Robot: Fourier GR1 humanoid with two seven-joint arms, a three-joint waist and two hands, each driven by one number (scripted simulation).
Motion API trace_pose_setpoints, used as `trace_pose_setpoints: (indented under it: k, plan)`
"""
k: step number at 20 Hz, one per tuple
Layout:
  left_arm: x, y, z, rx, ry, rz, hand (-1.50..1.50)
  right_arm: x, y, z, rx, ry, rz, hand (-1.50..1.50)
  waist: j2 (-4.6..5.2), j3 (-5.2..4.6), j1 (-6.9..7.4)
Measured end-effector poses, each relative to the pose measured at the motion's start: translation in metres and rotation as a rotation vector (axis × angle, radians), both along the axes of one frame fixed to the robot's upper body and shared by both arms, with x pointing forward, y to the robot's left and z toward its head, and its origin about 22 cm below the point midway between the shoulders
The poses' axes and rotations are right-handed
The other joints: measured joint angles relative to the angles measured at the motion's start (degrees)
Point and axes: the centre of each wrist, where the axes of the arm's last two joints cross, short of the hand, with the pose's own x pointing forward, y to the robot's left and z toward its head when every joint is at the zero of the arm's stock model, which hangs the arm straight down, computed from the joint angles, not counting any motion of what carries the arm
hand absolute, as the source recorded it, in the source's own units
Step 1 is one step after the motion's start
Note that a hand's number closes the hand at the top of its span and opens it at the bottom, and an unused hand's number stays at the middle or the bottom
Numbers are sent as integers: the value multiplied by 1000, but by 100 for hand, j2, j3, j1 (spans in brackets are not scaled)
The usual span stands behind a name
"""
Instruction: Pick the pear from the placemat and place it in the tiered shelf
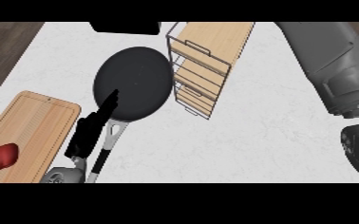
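Fingers (105, 105) of my left hand (89, 132) run straight and together, pointing up and slightly right, tips lying over the lower left rim of the round black frying pan (135, 83). They curl round nothing. Left hand stands edge-on, low in the view, its grey wrist (61, 174) just showing at the bottom edge.

Left to right:

Pale wooden cutting board with a grooved border (33, 132) lies at the left edge, tilted. A red rounded object (7, 155) sits on its lower left part, cut off by the view's edge; I cannot tell what it is.

Frying pan rests on the white marbled counter (266, 137), just right of the board. Its silver and black handle (107, 147) runs down and left, passing beside and partly behind my left hand.

Dark box-like object (126, 27) sits at the top edge above the pan.

Wire-framed tiered shelf with light wooden boards (203, 66) stands right of the pan, close to its rim, seen from above.

My right forearm (326, 66), grey, comes down along the right edge, well apart from the shelf. Right hand (350, 144) shows only as a black patch at the right border; finger state cannot be told.

Pear and placemat: neither is recognisable in this view.
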Motion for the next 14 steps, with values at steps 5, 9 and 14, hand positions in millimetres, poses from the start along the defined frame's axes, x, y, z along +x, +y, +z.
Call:
trace_pose_setpoints:
  k: [5,9,14]
  plan:
    - [0,3,0,2,2,1,0,1,0,-4,241,105,-3,-150,7,1,8]
    - [-1,5,0,2,5,1,0,1,-6,-4,443,138,-59,-150,41,-16,21]
    - [-1,5,0,5,-2,6,0,2,-41,5,621,124,-231,-150,129,-6,31]
